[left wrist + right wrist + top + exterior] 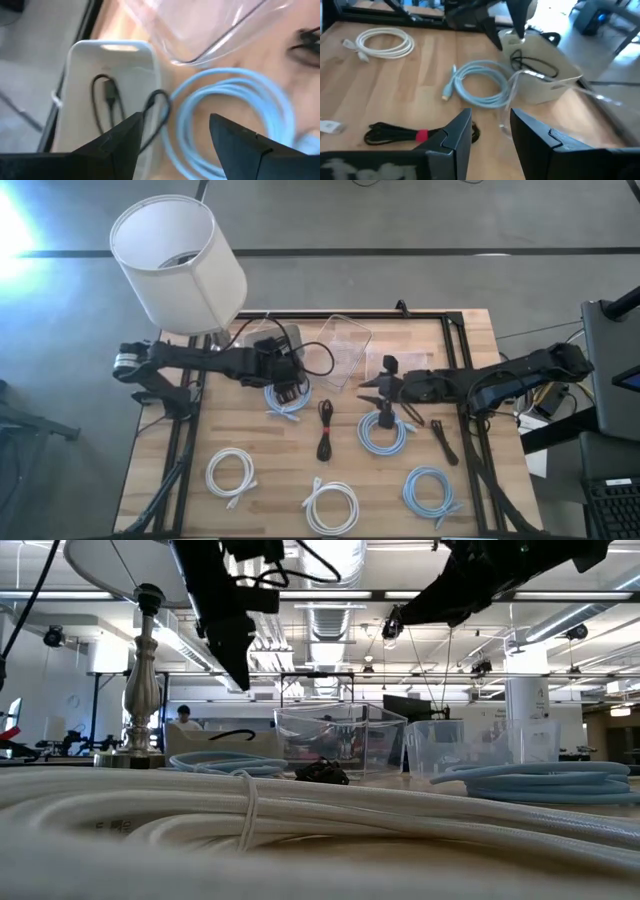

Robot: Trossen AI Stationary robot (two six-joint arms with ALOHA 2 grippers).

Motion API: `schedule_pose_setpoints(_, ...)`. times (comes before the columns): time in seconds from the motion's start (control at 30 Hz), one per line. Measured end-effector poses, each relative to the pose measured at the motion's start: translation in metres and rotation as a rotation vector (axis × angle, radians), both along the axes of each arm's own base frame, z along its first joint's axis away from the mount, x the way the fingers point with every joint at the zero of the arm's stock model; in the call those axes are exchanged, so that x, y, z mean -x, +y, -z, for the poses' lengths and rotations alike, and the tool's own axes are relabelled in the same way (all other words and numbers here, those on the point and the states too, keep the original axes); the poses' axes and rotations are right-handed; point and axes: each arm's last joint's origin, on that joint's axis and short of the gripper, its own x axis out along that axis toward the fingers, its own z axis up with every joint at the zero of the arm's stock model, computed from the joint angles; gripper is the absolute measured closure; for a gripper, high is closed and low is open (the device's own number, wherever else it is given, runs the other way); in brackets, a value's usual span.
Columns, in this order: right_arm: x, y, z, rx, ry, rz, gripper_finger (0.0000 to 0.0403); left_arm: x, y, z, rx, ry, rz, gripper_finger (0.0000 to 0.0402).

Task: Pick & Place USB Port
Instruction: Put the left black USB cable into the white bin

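Cable coils on the table [470,340]: seven.
- Light blue, three: one [287,401] directly beneath the left hand [288,383]; one [383,432] beneath the right hand [383,392]; one [432,489] well nearer the table's front edge than the right hand.
- White, two: [231,473] and [331,506], both well apart from either hand.
- Black, two: one tied with a red band [325,429], lying between the two hands; one near the right arm.

Clear plastic containers: two, [345,348] and [398,362].
White tray [112,95]: one, just beyond the left hand, holding a black USB cable [111,97].
Lamp [180,262]: one.

Left hand: fingers apart, empty, above the blue coil.
Right hand: fingers apart, empty, touching nothing.
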Motion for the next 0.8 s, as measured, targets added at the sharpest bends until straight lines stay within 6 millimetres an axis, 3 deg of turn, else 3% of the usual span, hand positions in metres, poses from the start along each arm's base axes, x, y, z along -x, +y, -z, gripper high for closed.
schedule_pose_setpoints(0.23,-0.003,0.001,0.009,-0.127,0.023,0.06,0.0254,0.002,-0.023,-0.017,-0.002,-0.098,0.066,0.0168)
schedule_pose_setpoints(0.53,0.008,0.004,0.023,-0.292,0.165,0.194,0.0254,0.021,-0.048,-0.043,0.001,-0.194,0.171,0.0168)
schedule_pose_setpoints(0.8,0.004,0.008,0.041,-0.363,0.228,0.3,0.0259,0.028,-0.061,-0.056,0.033,-0.301,0.198,0.0168)
